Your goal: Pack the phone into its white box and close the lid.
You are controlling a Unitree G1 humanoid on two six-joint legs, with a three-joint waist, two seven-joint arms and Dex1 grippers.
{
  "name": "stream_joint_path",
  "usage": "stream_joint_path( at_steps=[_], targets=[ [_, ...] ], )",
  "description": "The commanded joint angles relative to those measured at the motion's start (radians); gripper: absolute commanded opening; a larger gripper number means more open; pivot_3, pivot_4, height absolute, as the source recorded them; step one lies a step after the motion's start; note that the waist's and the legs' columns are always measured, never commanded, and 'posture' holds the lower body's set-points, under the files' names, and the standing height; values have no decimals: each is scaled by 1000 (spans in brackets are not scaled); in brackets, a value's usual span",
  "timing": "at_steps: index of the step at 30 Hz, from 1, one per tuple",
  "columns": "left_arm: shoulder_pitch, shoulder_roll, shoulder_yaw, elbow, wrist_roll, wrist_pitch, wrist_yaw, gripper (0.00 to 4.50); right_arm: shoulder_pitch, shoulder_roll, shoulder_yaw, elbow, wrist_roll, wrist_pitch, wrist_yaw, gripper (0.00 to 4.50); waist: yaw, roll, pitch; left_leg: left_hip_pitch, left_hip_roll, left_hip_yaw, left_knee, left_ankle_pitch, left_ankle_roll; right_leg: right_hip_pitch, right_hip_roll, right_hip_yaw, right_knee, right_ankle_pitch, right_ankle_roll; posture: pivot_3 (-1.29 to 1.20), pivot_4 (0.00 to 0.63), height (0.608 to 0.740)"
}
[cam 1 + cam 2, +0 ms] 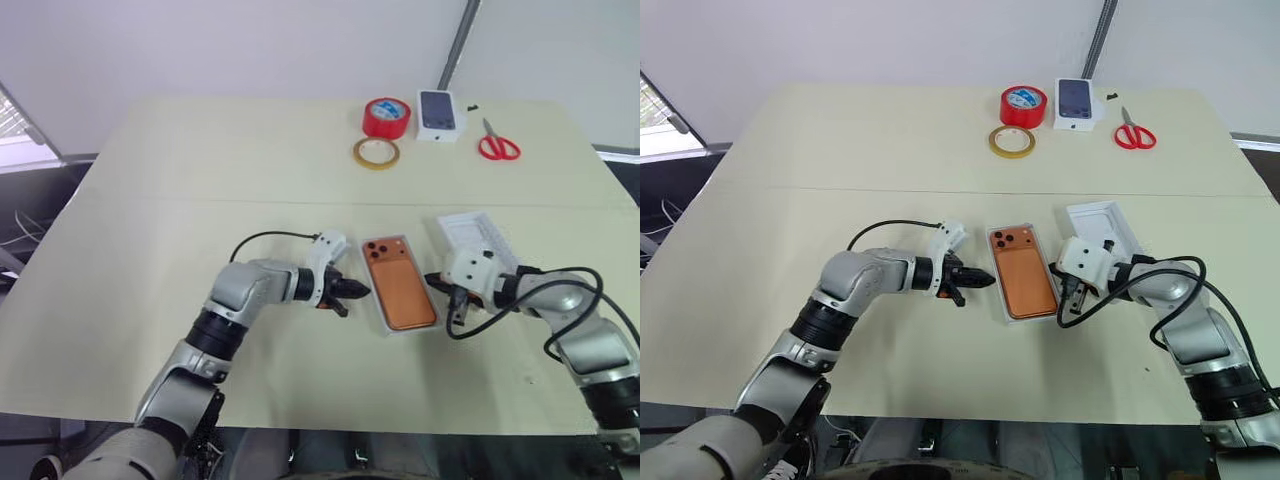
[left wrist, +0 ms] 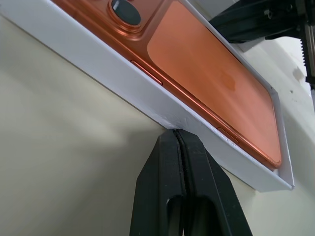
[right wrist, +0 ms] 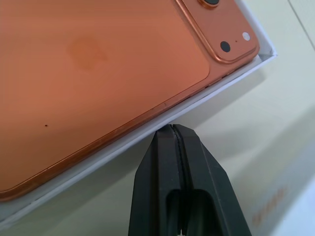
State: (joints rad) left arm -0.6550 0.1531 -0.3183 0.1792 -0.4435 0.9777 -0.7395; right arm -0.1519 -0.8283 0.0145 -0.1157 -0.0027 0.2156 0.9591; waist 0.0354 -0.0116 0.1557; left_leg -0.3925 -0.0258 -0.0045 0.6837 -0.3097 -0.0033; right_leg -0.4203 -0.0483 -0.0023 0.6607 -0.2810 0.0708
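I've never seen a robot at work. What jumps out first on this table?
The orange phone, lying back up in the white box at the middle of the table, draws the eye at once. The left tool and the right tool, both shut, sit at the box's two long sides, tips against its walls. At the far edge, a red tape roll and red scissors stand out.

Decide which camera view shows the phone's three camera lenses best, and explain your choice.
The right eye view: the whole phone lies face down in the white box, all three lenses grouped at its far corner. The left eye view shows the same. The left wrist view catches part of one lens; the right wrist view shows only a corner of the lens block.
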Motion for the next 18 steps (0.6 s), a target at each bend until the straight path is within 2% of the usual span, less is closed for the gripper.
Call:
stream_joint_path(
  at_steps=[1, 9, 13, 18],
  targets=[
    [-33, -50, -45, 12, 10, -56, -49, 48, 10, 7, -7, -87, 41, 1, 5, 0, 0, 0, 0, 0, 0, 0, 0, 0, 1, 0, 0, 0, 0, 0, 0, 0, 150, 740],
    [-44, -8, 1, 47, 43, -72, -74, 48, 24, -9, -39, -78, 35, -14, 0, 0, -1, 0, 0, 0, 0, 0, 0, 0, 0, 1, 0, 0, 0, 0, 0, 0, 150, 740],
    [-37, 19, 48, 71, 57, -109, -51, 48, -20, -32, -82, -19, 52, -20, 2, 0, -10, 0, 0, 0, 0, 0, 0, 0, 0, 1, 0, 0, 0, 0, 0, 0, 150, 740],
    [-19, 38, 94, 34, 26, -84, -50, 48, -109, -27, -54, 88, 29, -72, -18, 0, -26, 0, 0, 1, 1, 0, 0, 1, -1, 0, 1, 0, 1, 0, 0, 0, 150, 740]
  ],
)
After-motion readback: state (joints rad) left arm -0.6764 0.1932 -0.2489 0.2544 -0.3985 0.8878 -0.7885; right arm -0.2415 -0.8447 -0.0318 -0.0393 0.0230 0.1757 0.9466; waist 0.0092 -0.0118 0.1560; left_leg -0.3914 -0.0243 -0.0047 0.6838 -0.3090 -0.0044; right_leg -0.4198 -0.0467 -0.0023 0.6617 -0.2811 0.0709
